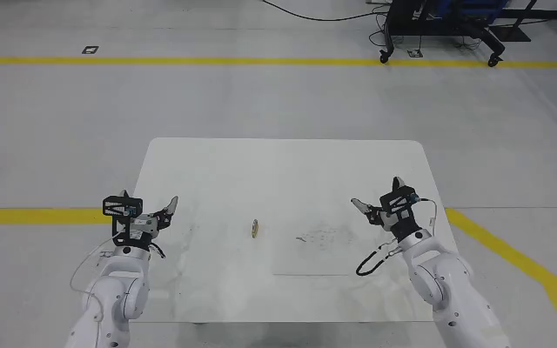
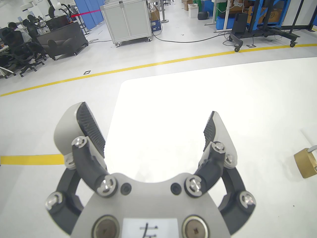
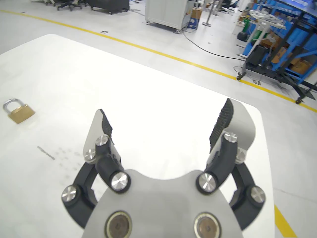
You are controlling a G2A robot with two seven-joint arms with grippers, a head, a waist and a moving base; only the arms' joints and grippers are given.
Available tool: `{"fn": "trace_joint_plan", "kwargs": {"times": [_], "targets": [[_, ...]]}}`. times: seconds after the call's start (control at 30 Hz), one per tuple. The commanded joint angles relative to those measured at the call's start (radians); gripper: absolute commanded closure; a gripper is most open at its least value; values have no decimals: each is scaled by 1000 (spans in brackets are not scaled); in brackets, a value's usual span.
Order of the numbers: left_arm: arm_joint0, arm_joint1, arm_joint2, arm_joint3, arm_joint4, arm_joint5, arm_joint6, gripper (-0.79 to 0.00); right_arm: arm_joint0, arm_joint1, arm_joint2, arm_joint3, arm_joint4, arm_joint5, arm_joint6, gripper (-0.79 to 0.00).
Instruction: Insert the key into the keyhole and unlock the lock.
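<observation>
A small brass padlock (image 1: pixel 254 228) with a silver shackle lies on the white table (image 1: pixel 287 174), near its middle. It lies to one side of my left gripper (image 2: pixel 148 125) in the left wrist view, padlock (image 2: pixel 305 163), and well off to the side of my right gripper (image 3: pixel 166 117), padlock (image 3: pixel 18 111). The left gripper (image 1: pixel 148 202) hovers open over the table's left edge, holding nothing. The right gripper (image 1: pixel 377 193) stands open near the right edge, also holding nothing. A thin grey sliver (image 3: pixel 45 153) lies between padlock and right gripper; I cannot tell whether it is the key.
Faint scuff marks (image 1: pixel 324 235) dot the table right of the padlock. Yellow floor lines (image 1: pixel 261 61) run around the table. A black wheeled frame (image 1: pixel 452 30) stands far behind.
</observation>
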Motion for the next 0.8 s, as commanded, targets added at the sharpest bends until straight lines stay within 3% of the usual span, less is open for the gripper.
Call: {"fn": "trace_joint_plan", "kwargs": {"times": [0.0,0.43,0.6,0.77], "targets": [[0,0,0,0,0,0,0,-785,12,-1,-16,4,-23,6,21,-785],[0,0,0,0,0,0,0,-785,12,-1,-16,3,-23,6,21,-784],[0,0,0,0,0,0,0,-785,76,-1,-97,39,41,-207,71,-785],[0,0,0,0,0,0,0,-785,164,-4,-186,80,19,-330,166,-785]]}}
